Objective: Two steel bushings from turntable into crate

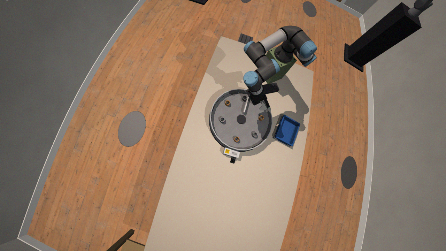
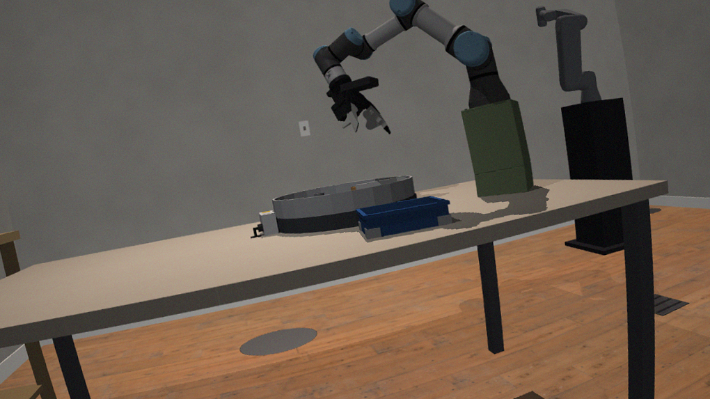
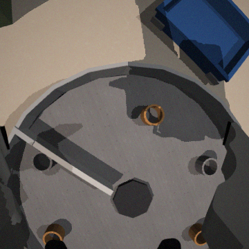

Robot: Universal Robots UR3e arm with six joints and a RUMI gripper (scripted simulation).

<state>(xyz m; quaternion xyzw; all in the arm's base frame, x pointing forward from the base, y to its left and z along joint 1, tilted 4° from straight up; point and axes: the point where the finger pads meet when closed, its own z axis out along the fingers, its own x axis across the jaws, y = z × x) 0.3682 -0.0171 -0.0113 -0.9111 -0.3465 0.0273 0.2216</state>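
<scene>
The grey turntable (image 1: pixel 231 126) (image 2: pixel 339 199) (image 3: pixel 104 117) carries three steel bushings (image 1: pixel 244 97) (image 1: pixel 254 134) (image 1: pixel 222 119) and three brass ones (image 1: pixel 228 102) (image 1: pixel 261 117) (image 1: pixel 236 138). In the wrist view one steel bushing (image 3: pixel 209 167) stands at the right and another (image 3: pixel 42 161) sits in shadow at the left, with a brass bushing (image 3: pixel 152 115) near the middle. The blue crate (image 1: pixel 286 130) (image 2: pixel 403 217) (image 3: pixel 204 28) is empty beside the turntable. My gripper (image 1: pixel 258 100) (image 2: pixel 370 127) (image 3: pixel 115 125) is open and empty, high above the turntable's back edge.
A fixed bar (image 1: pixel 245 106) (image 3: pixel 74 166) runs from the rim to the dark hub (image 1: pixel 240 119) (image 3: pixel 132 198). A small control box (image 1: pixel 231 152) (image 2: pixel 267 222) sits at the turntable's front. The arm's green pedestal (image 2: pixel 496 148) stands behind the crate.
</scene>
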